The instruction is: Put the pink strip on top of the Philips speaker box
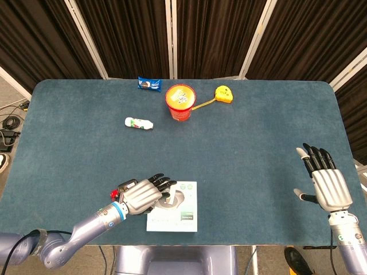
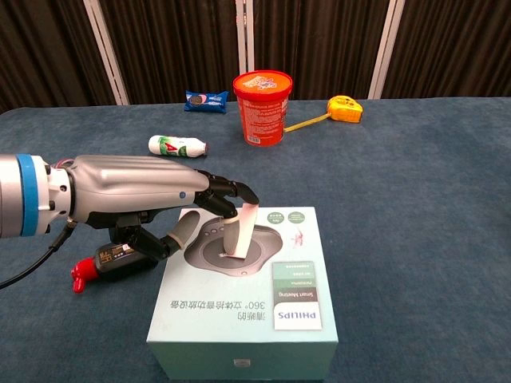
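Observation:
The pale green Philips speaker box (image 2: 239, 319) lies flat at the table's near edge, also in the head view (image 1: 172, 220). My left hand (image 2: 144, 191) reaches over its left side from the left, seen from above too (image 1: 140, 193). Its fingertips (image 2: 231, 199) hold the top of the pink strip (image 2: 240, 231), which stands nearly upright with its lower end touching the box top over the printed speaker picture. My right hand (image 1: 327, 184) is far off at the table's right edge, fingers spread and holding nothing. Only the head view shows it.
A black bottle with a red cap (image 2: 112, 259) lies just left of the box, under my left forearm. At the back stand a red tub (image 2: 262, 108), a yellow tape measure (image 2: 345, 108), a blue snack pack (image 2: 206, 100) and a white bottle (image 2: 177, 145).

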